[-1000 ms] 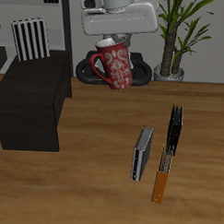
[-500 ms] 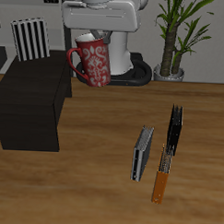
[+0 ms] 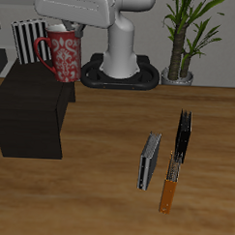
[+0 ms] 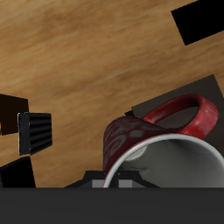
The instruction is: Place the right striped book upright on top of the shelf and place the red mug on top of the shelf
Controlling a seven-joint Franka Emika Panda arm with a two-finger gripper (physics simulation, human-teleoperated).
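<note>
Striped, the right striped book already stands upright at the far end of the shelf, so that half looks done. What remains is the red mug, carried by the hand clamped on its rim, above the shelf beside the book. Other books lie well apart on the worktop; only the standing book crowds the landing spot.

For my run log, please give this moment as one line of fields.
jaws: shut on red mug | mug: in air above shelf edge, not set down | right striped book: upright on shelf
</note>
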